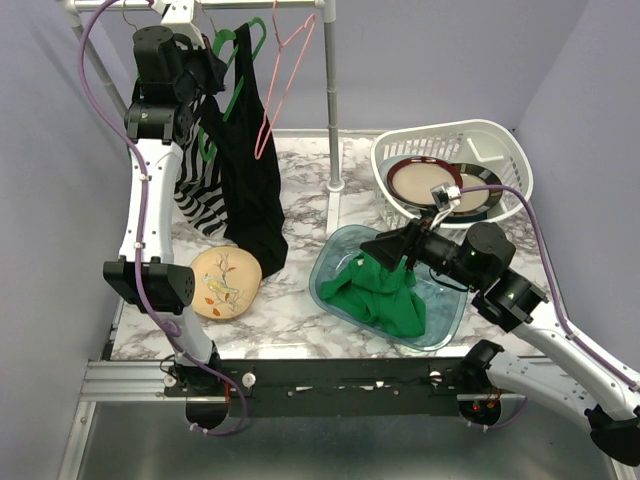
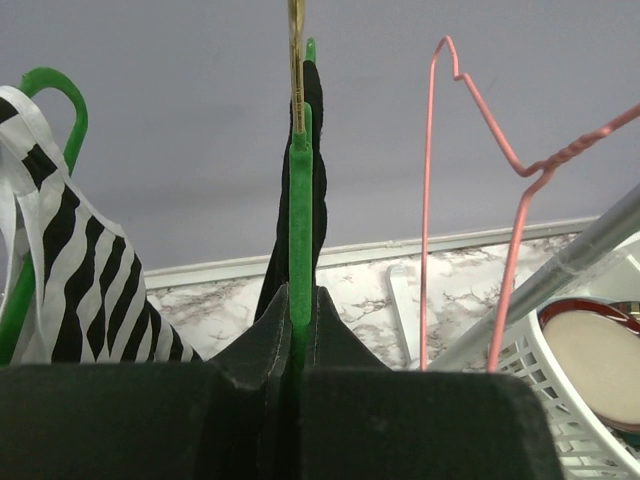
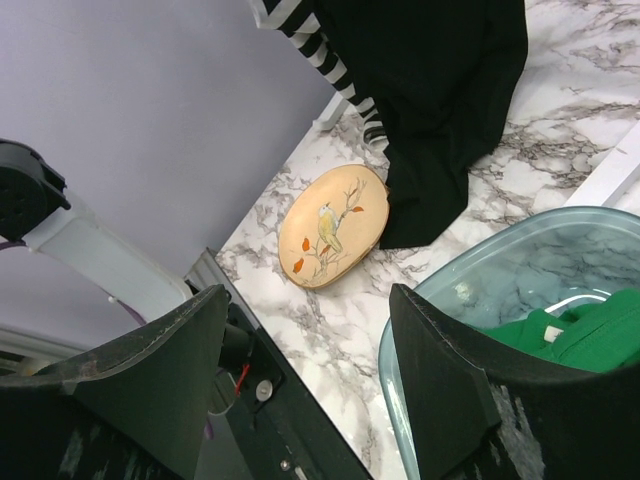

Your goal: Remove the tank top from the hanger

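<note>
A black tank top (image 1: 250,190) hangs from a green hanger (image 1: 240,70) on the rail at the back left. My left gripper (image 1: 215,70) is high up beside it, shut on the hanger's flat green edge. In the left wrist view the green hanger (image 2: 300,220) runs straight up out of my closed left gripper (image 2: 296,330), with the black tank top (image 2: 315,150) behind it. My right gripper (image 1: 385,250) is open and empty, at mid-height at the centre right. In the right wrist view the gripper (image 3: 310,350) points toward the tank top's hem (image 3: 440,120), well short of it.
A black-and-white striped garment (image 1: 200,185) hangs left of the tank top on another green hanger (image 2: 50,90). An empty pink wire hanger (image 1: 285,70) hangs to the right. The rack post (image 1: 333,100), a white basket (image 1: 490,140) of plates, a glass bin (image 1: 445,320) holding green cloth (image 1: 385,295), and a bird plate (image 1: 225,283) stand around.
</note>
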Robot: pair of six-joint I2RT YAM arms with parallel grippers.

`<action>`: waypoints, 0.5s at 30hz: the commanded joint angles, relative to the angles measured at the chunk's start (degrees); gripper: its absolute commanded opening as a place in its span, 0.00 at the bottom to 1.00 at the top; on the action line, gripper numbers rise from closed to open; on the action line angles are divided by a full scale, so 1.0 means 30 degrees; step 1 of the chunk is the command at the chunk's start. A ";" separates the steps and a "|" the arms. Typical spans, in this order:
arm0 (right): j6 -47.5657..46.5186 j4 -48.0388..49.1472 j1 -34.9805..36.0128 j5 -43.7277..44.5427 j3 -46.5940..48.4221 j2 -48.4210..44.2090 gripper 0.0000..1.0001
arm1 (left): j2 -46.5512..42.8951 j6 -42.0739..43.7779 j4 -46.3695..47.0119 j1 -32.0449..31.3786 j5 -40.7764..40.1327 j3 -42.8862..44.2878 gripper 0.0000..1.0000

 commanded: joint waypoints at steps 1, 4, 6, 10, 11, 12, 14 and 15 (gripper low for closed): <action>0.0402 0.0231 0.0107 0.0086 -0.0246 -0.0291 0.74 | -0.2114 -0.0332 0.1861 0.0022 0.0202 -0.0694 0.00; 0.0170 -0.0060 0.0107 0.0057 0.0016 -0.0350 0.74 | -0.2905 -0.0449 0.1805 0.0022 0.0057 -0.1252 0.00; -0.0619 -0.0992 0.0136 0.0347 0.0686 -0.0408 0.75 | -0.3491 -0.0362 0.1162 0.0022 -0.0380 -0.1631 0.00; -0.1822 -0.2521 0.0107 0.1490 0.1803 -0.0817 0.77 | -0.5393 -0.0362 0.1216 0.0022 -0.1320 -0.4264 0.00; -0.2056 -0.2552 0.0107 0.1608 0.1862 -0.0935 0.77 | -0.6267 -0.0304 0.1624 0.0022 -0.1292 -0.4851 0.00; -0.2145 -0.2523 0.0107 0.1812 0.1921 -0.1110 0.77 | -0.6682 -0.0274 0.1803 0.0022 -0.1263 -0.5930 0.00; -0.2466 -0.2581 0.0107 0.1902 0.2067 -0.1287 0.77 | -0.7792 -0.0361 0.1863 0.0022 -0.1234 -0.6786 0.00; -0.2642 -0.2784 0.0107 0.1902 0.2213 -0.1287 0.77 | -0.8147 -0.0884 0.1834 0.0022 -0.1175 -0.7631 0.00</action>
